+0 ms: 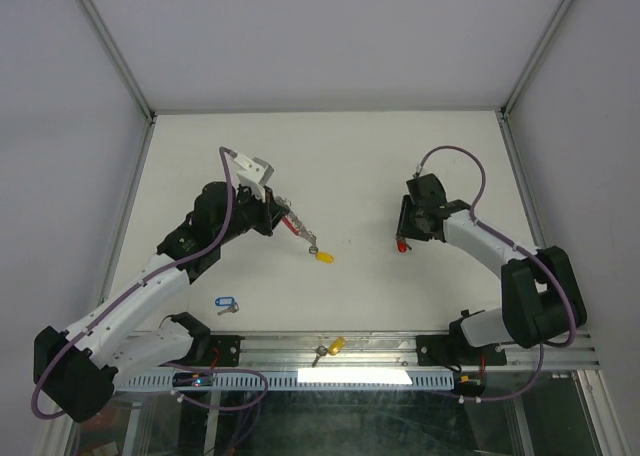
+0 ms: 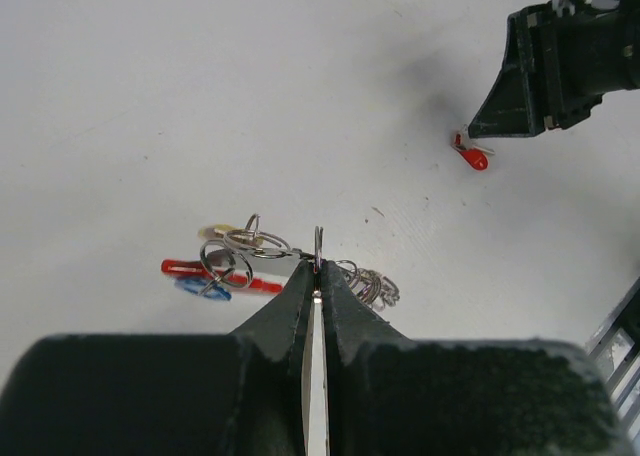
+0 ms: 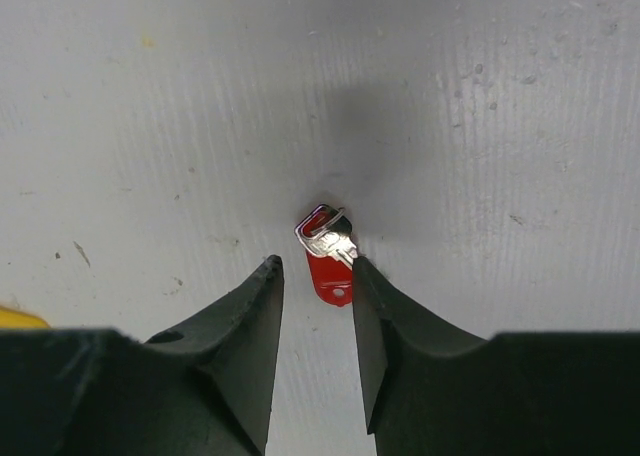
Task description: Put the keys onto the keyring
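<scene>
My left gripper (image 2: pixel 317 276) is shut on one silver ring of the keyring (image 2: pixel 245 248), whose red band (image 2: pixel 215 273) and other rings (image 2: pixel 370 284) hang well above the table. In the top view the left gripper (image 1: pixel 283 223) holds the keyring (image 1: pixel 300 234) at table centre-left, with a yellow tag (image 1: pixel 324 257) at its lower end. A red-tagged key (image 3: pixel 328 263) lies flat on the table below the fingers of my open right gripper (image 3: pixel 315 266). Its silver blade lies below the right fingertip (image 3: pixel 362 276); a gap remains on the left side. From above, the right gripper (image 1: pixel 403 234) stands over this key (image 1: pixel 402 245).
A blue-tagged key (image 1: pixel 225 303) lies near the table's front left. A yellow-tagged key (image 1: pixel 335 346) rests on the metal rail at the near edge. Blue (image 2: pixel 203 289) and yellow (image 2: pixel 215 233) tags show beside the keyring's rings. Enclosure walls border the table.
</scene>
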Available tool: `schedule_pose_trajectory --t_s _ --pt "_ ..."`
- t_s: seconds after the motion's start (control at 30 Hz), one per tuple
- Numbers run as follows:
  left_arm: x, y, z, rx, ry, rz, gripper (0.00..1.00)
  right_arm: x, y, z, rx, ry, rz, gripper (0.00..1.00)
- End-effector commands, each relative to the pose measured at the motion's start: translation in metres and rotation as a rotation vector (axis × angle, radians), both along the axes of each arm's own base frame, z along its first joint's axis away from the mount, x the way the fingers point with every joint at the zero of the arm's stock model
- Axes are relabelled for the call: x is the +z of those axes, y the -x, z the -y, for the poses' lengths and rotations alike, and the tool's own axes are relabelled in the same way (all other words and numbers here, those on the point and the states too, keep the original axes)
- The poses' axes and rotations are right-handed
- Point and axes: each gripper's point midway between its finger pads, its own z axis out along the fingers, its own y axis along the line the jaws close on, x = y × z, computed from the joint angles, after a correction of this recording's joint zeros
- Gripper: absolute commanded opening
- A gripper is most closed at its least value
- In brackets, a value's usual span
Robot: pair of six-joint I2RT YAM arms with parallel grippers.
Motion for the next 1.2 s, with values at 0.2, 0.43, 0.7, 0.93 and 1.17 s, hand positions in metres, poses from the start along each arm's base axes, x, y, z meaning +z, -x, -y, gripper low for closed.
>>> schedule_pose_trajectory --t_s 0.2,0.43,0.7,0.93,1.17 --pt "0.042 0.001 0.001 -0.025 0.065 0.148 0.0 -0.004 -0.02 -0.007 -0.021 -0.018 0.008 0.35" --pt "0.044 0.001 0.005 -0.05 0.07 0.153 0.0 -0.005 -0.024 -0.004 -0.03 -0.002 0.008 0.31" --pt "0.045 0.005 0.011 -0.086 0.081 0.151 0.0 0.005 -0.029 -0.006 -0.031 -0.014 0.044 0.37" --pt "0.049 0.005 0.012 -0.09 0.092 0.163 0.0 0.003 -0.035 -0.007 -0.035 -0.004 0.04 0.31" --pt "0.046 0.006 0.012 -0.097 0.089 0.158 0.0 -0.003 -0.036 -0.002 -0.029 0.033 0.022 0.28"
